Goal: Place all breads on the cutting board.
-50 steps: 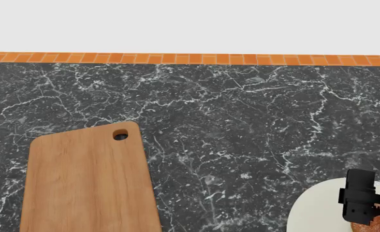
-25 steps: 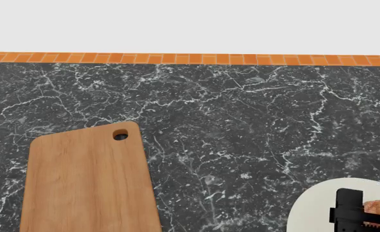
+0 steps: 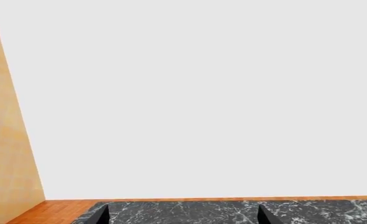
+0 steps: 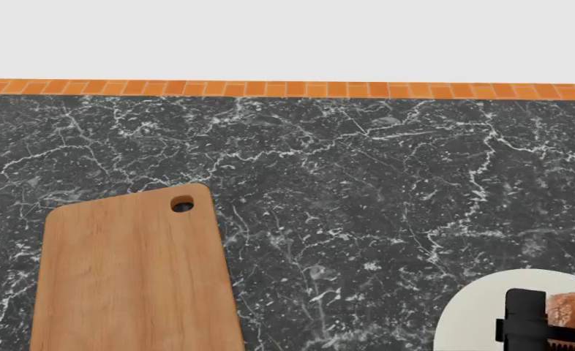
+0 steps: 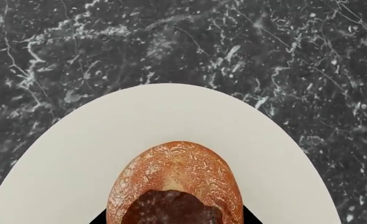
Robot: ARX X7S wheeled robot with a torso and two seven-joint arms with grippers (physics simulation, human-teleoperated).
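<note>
One bread, a reddish-brown crusty roll [image 5: 177,172], lies on the round white plate [image 5: 171,116]. My right gripper [image 5: 174,220] has a black finger against each side of the roll. In the head view the roll [image 4: 565,305] shows between the right gripper's [image 4: 557,316] fingers at the lower right edge, over the plate [image 4: 473,318]. The long wooden cutting board [image 4: 132,278] lies at the lower left, hole at its far end, with nothing on it. My left gripper [image 3: 182,217] is open and empty, and is out of the head view.
The black marble counter [image 4: 366,183] runs between board and plate, with an orange tiled strip [image 4: 287,88] along its far edge. A pale wooden panel [image 3: 6,140] stands beside the left gripper in the left wrist view.
My right gripper has come down over the plate and its fingers now straddle the roll, which shows between them. The board and left arm have not moved.
</note>
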